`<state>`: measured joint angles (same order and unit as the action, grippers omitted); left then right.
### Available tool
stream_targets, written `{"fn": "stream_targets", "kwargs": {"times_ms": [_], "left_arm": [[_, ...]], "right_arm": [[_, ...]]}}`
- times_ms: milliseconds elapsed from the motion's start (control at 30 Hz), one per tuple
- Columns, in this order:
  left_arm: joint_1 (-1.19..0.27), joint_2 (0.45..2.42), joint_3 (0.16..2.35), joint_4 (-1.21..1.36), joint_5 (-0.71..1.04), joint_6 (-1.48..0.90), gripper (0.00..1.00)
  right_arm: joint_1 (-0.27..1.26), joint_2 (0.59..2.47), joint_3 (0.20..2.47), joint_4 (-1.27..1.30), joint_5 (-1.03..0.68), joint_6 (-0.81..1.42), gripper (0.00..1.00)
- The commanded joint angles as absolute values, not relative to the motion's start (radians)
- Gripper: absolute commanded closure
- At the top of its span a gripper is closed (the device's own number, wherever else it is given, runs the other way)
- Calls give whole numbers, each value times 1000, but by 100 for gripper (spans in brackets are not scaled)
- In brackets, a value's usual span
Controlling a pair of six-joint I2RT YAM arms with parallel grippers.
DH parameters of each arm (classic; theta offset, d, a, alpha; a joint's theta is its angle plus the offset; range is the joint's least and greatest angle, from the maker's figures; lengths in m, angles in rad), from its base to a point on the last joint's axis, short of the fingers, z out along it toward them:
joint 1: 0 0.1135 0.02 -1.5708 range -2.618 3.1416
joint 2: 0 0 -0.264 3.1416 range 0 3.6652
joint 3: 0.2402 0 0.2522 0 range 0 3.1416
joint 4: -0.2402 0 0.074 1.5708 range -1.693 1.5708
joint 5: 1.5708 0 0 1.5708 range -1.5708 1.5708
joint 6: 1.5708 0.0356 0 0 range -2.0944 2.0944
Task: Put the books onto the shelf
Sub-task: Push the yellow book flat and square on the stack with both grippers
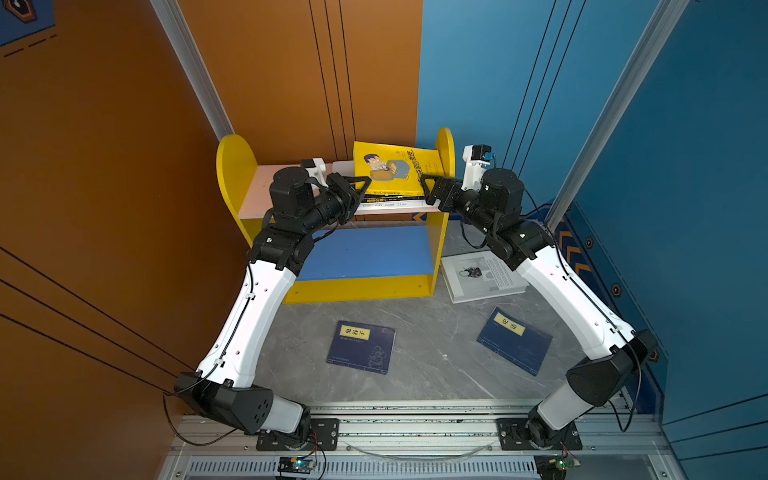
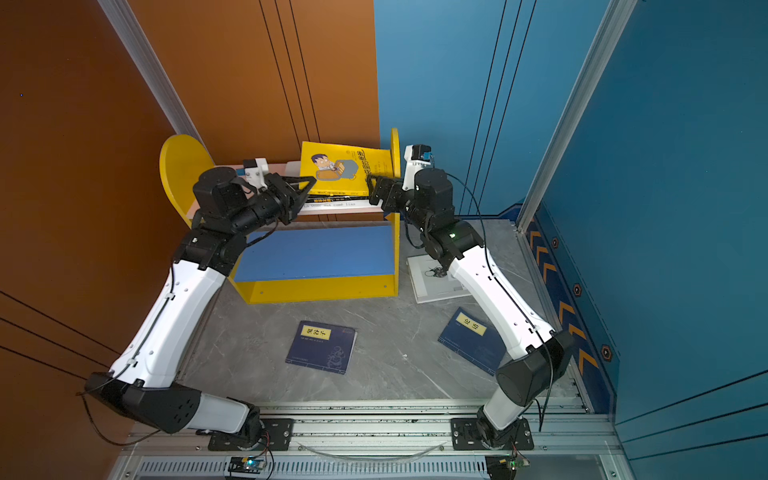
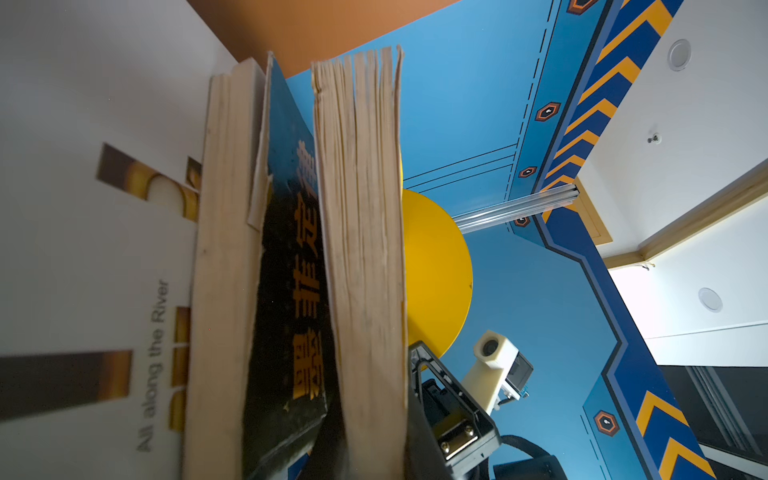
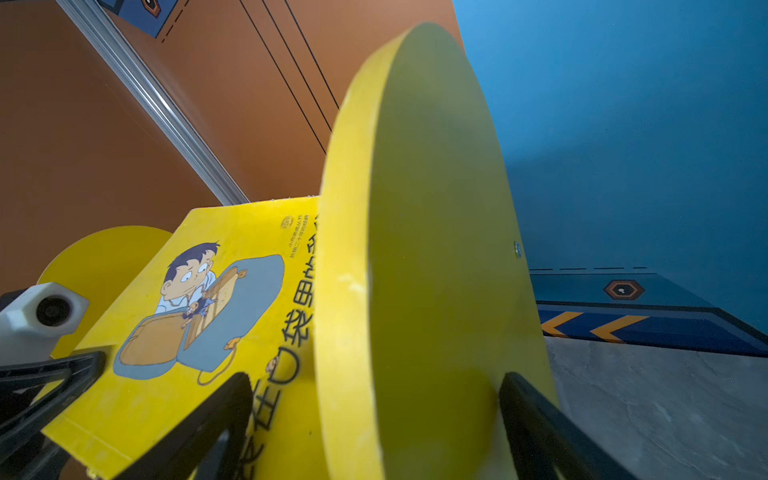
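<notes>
Book stack [image 1: 388,172] on shelf's [image 1: 236,166] upper board [image 1: 257,189]; three books [image 1: 360,347] on table [image 1: 432,353] before, beside it.

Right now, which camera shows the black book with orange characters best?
Left wrist: the black book fills mid-frame, cover and orange characters readable between two page blocks. Both top views show only its thin dark edge under the yellow book. The right wrist view does not show it.
</notes>
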<state>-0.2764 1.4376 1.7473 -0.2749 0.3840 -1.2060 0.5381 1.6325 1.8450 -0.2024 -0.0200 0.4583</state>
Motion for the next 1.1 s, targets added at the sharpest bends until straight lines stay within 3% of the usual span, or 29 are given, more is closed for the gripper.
{"fn": "stream_targets", "kwargs": {"times_ms": [0, 100, 300, 533, 767, 1067], "left_arm": [[-279, 1389, 1777, -281, 316, -1112, 72], [-260, 1370, 1767, -290, 290, -1090, 64], [-215, 1330, 1753, -335, 250, -1032, 56], [-206, 1287, 1759, -392, 262, -813, 47], [-212, 1271, 1741, -402, 347, -623, 44], [-271, 1263, 1730, -440, 332, -367, 39]], "right_arm": [[545, 1662, 1853, -274, 29, 411, 7], [547, 1667, 1853, -281, 34, 409, 8], [551, 1657, 1857, -281, 31, 409, 8], [546, 1618, 1858, -191, -25, 360, 3], [531, 1561, 1828, -4, -154, 301, 0], [516, 1405, 1631, 19, -197, 203, 0]]}}
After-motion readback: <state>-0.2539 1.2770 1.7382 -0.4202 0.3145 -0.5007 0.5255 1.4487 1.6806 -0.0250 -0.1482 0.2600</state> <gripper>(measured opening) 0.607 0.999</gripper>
